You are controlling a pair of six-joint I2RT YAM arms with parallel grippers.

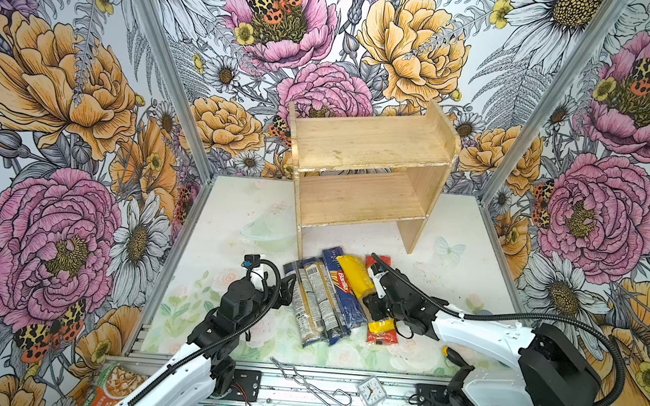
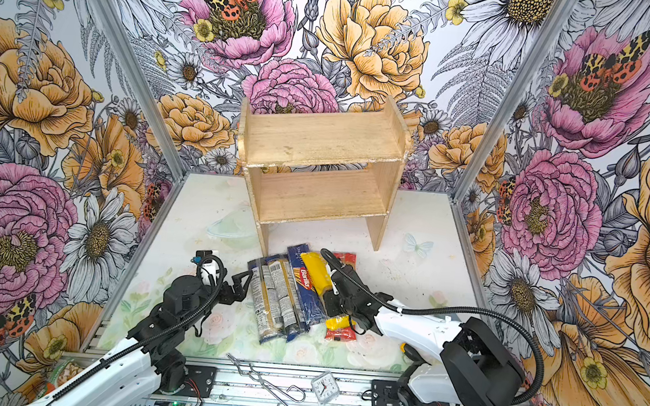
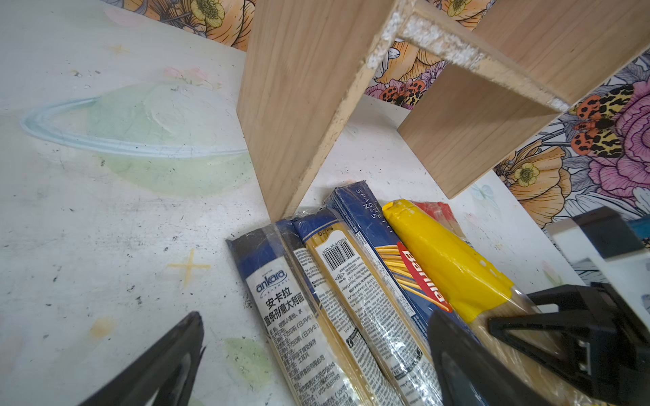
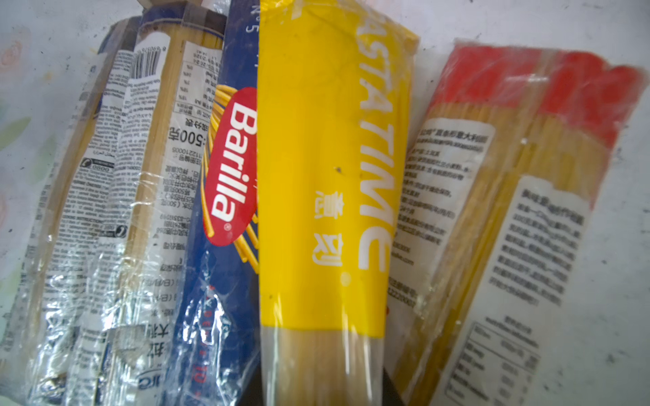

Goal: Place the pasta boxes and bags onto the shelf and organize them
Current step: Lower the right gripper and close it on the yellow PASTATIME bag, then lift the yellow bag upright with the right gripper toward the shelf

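Several pasta packs lie side by side on the table in front of the shelf point(image 1: 368, 151): two slim clear ones with dark blue ends point(image 1: 304, 306) point(image 1: 323, 300), the blue Barilla box point(image 1: 342, 284), a yellow-ended pack point(image 1: 355, 275) and a red-ended pack point(image 1: 382, 337). My right gripper point(image 1: 371, 302) point(image 4: 322, 386) is shut across the clear middle of the yellow-ended pack point(image 4: 327, 175), a dark finger on each side. To the left of the row, my left gripper point(image 1: 287, 289) point(image 3: 316, 358) stands wide open with its fingers short of the slim packs point(image 3: 292, 316), touching none. Both tiers of the shelf are bare.
The shelf's left plank leg point(image 3: 292, 105) stands just beyond the far ends of the slim packs. On the front rail lie metal tongs point(image 1: 309, 383) and a small clock point(image 1: 371, 391). A green-orange pouch point(image 1: 108, 386) sits at the front left, outside the table.
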